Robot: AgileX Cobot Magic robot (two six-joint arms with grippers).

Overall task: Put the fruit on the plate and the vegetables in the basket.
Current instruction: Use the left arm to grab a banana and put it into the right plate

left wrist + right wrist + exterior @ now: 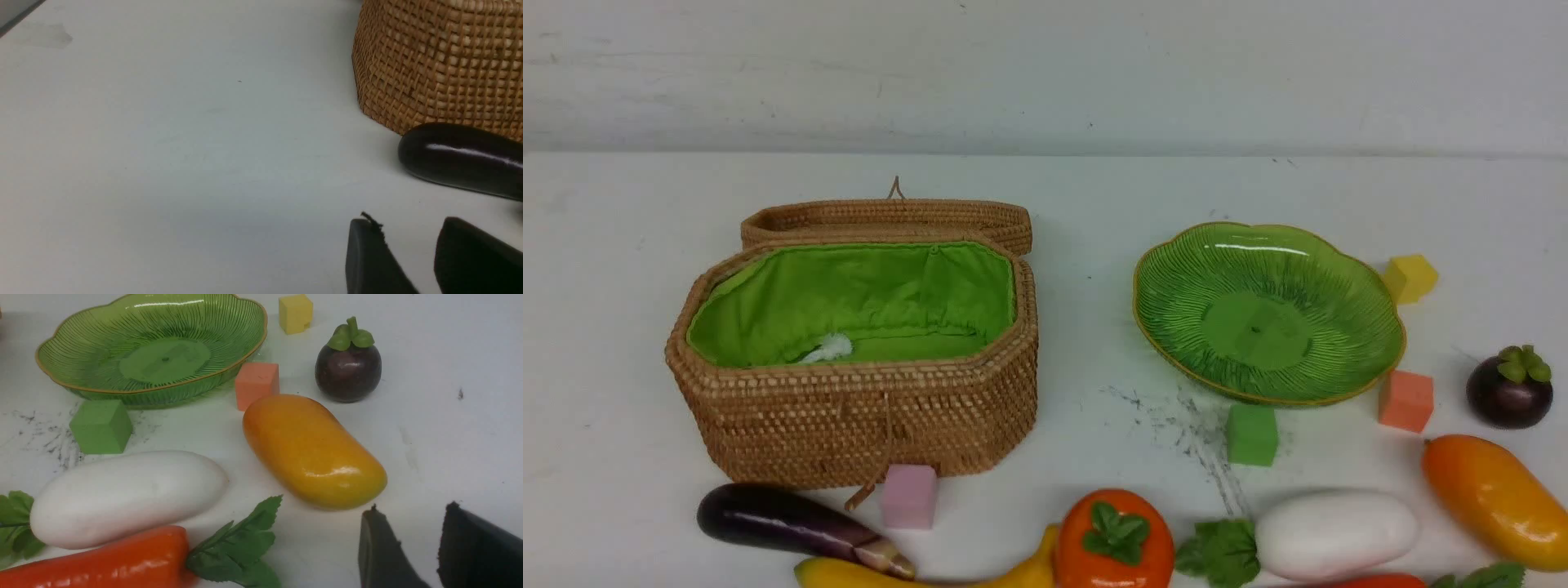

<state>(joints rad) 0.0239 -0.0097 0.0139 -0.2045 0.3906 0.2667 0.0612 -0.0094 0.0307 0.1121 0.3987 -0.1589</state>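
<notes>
Okay, nearest first. The left fingers (367, 261) show only as dark tips in the left wrist view. They are spread, with nothing between them, over bare worktop (163, 143) near the eggplant (784, 523). The right fingers (380, 555) are likewise only tips, parted and empty, near the mango (1494, 498).

In the front view the banana (866, 576) and the red-orange vegetable (1376, 581) are cut off by the bottom edge, so only slivers show. The persimmon (1112, 539) is clipped at its base and sits just beside the banana's upturned end; I can't tell if they touch. The radish (1335, 535) lies to its right, leaves toward the persimmon. The eggplant's stem end overlaps the banana. The mango is clipped by the right edge.

Farther back, the pink cube (908, 496) is against the front of the basket (866, 425). The green cube (1252, 434) and orange cube (1405, 400) sit just beside the plate (1258, 327). The mangosteen (1508, 390) stands upright, and the yellow cube (1410, 278) is to the right of the plate. The basket is open with its lid (890, 216) folded back. A white scrap (827, 349) inside it is hard to identify. All the fruit and vegetables lie on the worktop.
</notes>
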